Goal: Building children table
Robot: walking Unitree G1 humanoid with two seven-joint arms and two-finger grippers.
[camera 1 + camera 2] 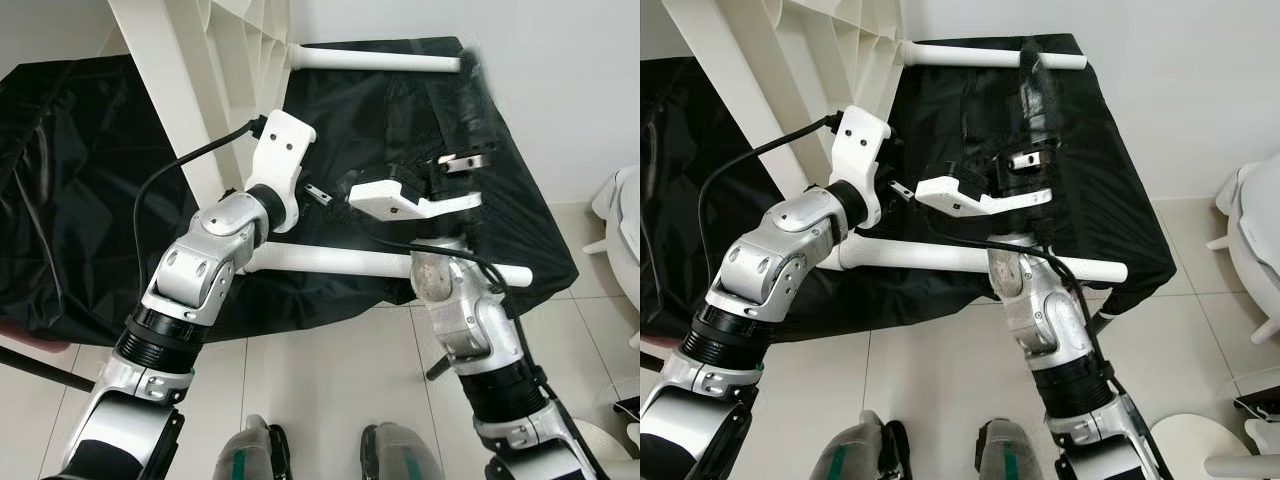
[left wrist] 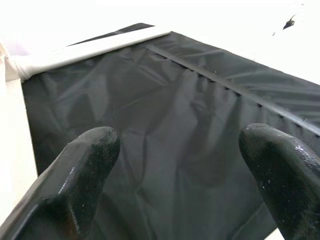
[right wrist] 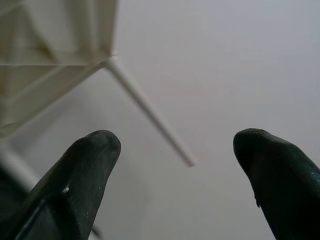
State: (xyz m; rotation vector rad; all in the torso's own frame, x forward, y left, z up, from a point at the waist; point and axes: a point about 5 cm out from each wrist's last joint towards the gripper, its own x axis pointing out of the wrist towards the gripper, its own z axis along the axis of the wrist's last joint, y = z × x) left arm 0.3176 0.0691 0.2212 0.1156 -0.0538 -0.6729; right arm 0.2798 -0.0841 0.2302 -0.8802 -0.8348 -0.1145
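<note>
Table top [image 1: 170, 90], white with a ribbed underside, stands tipped on edge beyond and to the left of both grippers, resting against the black cloth [image 1: 80, 200]. It sits on its side, legs pointing right and roughly level.

Upper leg [image 1: 375, 58]: seated in the top, long axis horizontal, free end to the right, well beyond the grippers. Lower leg [image 1: 340, 263]: also attached by the look of it, long axis horizontal, passing just under both wrists, free end right of the right arm.

Judgement: three legs on; any other cannot be seen, so the stage is mid-assembly at best, and the table is not yet set upright.

Left gripper [image 2: 180, 165]: fingers spread wide, nothing between them, aimed at the cloth above the lower leg.

Right gripper [image 3: 177, 170]: fingers likewise wide apart and empty, facing the wall and a third, higher leg
</note>
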